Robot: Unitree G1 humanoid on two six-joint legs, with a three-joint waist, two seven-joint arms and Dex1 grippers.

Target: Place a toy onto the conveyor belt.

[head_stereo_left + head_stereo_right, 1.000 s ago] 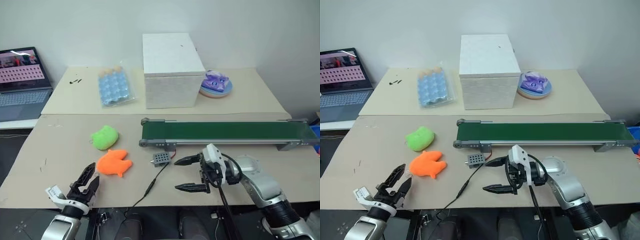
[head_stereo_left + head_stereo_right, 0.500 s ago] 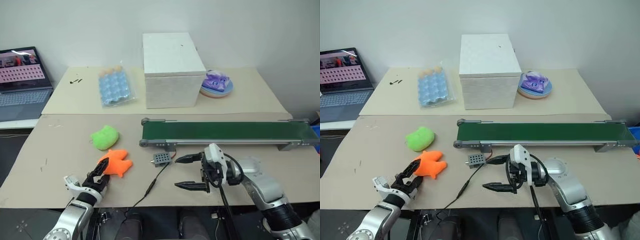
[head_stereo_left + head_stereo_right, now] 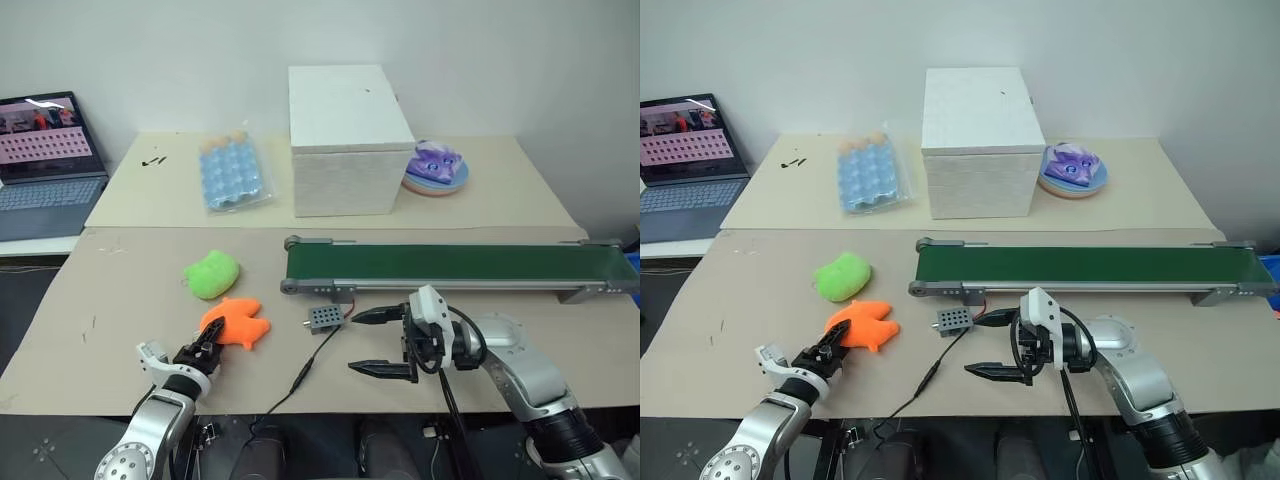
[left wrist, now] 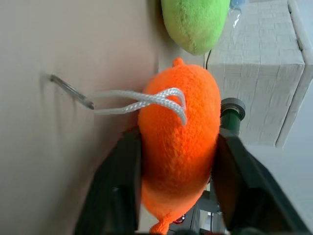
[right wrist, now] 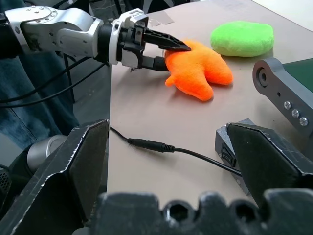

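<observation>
Left gripper (image 3: pixel 207 349) now clamped on the orange fish (image 3: pixel 235 323).
Closed since a second ago (right gripper (image 3: pixel 381 343) spread, empty); lift next, toward the belt (image 3: pixel 450 265) at two o'clock.

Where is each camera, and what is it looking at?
Head, both eyes: look down over the table; show both arms, orange toy, conveyor belt.
Left wrist: looks along the left end effector, shut on the toy.
Right wrist: looks between open right end effector fingers.
Shared: toy, green toy.
</observation>
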